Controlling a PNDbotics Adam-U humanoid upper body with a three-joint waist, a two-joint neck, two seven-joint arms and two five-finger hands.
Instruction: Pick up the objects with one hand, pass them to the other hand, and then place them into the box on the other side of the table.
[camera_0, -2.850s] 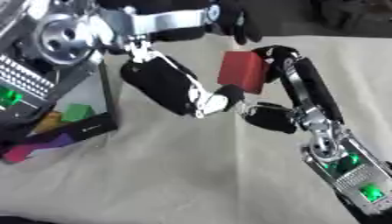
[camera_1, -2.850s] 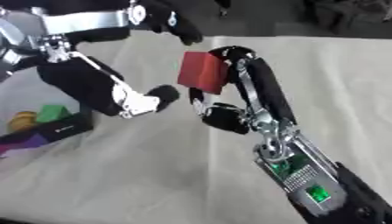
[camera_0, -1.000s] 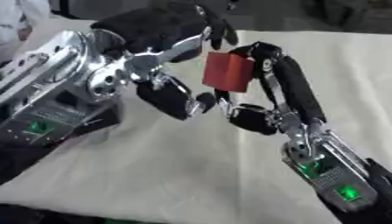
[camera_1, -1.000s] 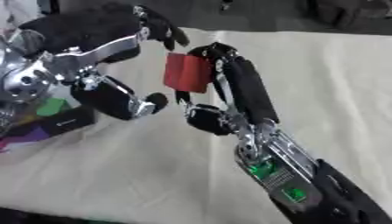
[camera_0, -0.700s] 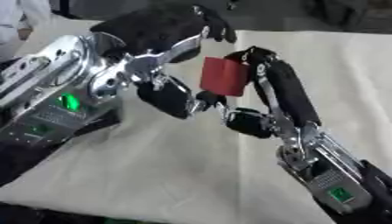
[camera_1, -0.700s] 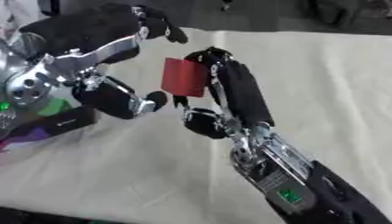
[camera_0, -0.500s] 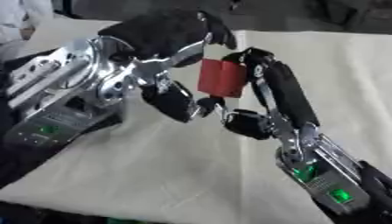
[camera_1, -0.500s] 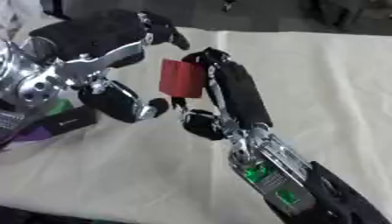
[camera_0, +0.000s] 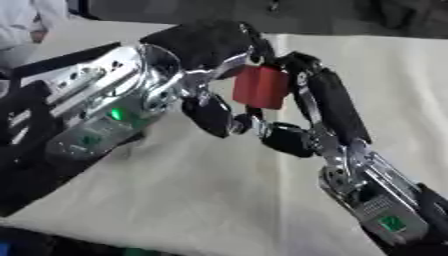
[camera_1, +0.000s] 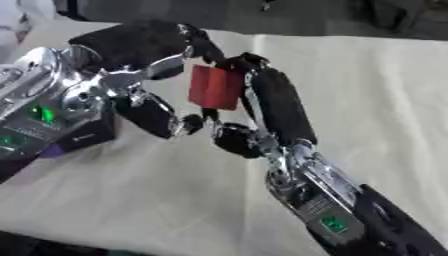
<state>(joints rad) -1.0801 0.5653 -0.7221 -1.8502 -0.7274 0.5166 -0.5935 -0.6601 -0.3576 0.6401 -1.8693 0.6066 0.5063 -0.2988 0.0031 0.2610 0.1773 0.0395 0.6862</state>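
A red block (camera_0: 260, 87) hangs above the cream cloth near the middle. My right hand (camera_0: 328, 107) reaches up from the lower right and is shut on the block's right side. From the left, my left hand (camera_0: 206, 45) arches its black fingers (camera_0: 255, 44) over the block's top edge, with the thumb (camera_0: 210, 114) just off its lower left side. The left hand's fingers are spread, not closed on the block. The dark box (camera_1: 87, 134) at the left is mostly hidden behind my left forearm, and a purple piece (camera_1: 51, 149) shows at its edge.
The cream tablecloth (camera_0: 192, 190) stretches below and to the right of the hands. My left forearm (camera_0: 96, 115) fills the left side and my right forearm (camera_0: 385, 210) the lower right. Dark clutter lies beyond the table's far edge.
My left hand has swung right and closed in over the block, its fingers now at the top edge. The right hand has brought the block slightly left. The left arm now covers the box.
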